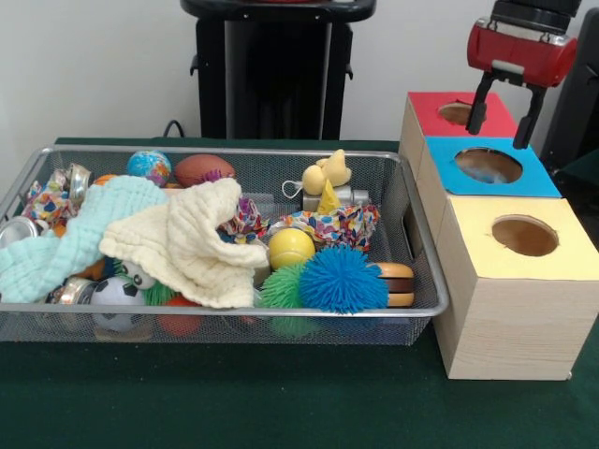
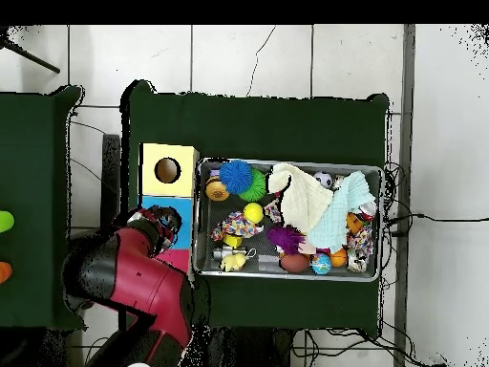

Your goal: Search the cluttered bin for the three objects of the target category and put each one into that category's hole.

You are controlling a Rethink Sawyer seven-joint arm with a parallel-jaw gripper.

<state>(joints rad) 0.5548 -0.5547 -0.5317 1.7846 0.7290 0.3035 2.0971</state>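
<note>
Dark green cloth covers the table (image 1: 281, 412); a pale wall stands behind it in the front view. From overhead the floor (image 2: 287, 57) is light tile with cables trailing around the table, and a second green-topped surface (image 2: 33, 210) sits off to one side.

Front view: the bin (image 1: 426, 281) takes up the left and centre of the table. Three wooden boxes stand in a row just right of it, running near to far: the yellow box (image 1: 510, 309), the blue box (image 1: 440, 164), then the red box (image 1: 426, 108). Each has one round opening in its top. The hole (image 1: 456, 113) in the red top is partly behind the gripper.

Bin contents, counted where possible:
- two cloths heaped across the left and middle, one mint cloth (image 1: 65, 234) and one cream cloth (image 1: 187, 238)
- two spiky balls at the near edge, one blue spiky ball (image 1: 342, 279) and one green spiky ball (image 1: 284, 288), touching
- one yellow ball (image 1: 291, 248)
- one soccer ball (image 1: 119, 297)
- one small globe ball (image 1: 149, 166) beside one brown football (image 1: 204, 169) along the far wall
- shiny cans (image 1: 23, 227) at the left end, number unclear

No clear plastic bottle can be made out in the bin.

The gripper (image 1: 503, 117) hangs over the red and blue boxes, fingers spread apart, nothing between them.
</note>
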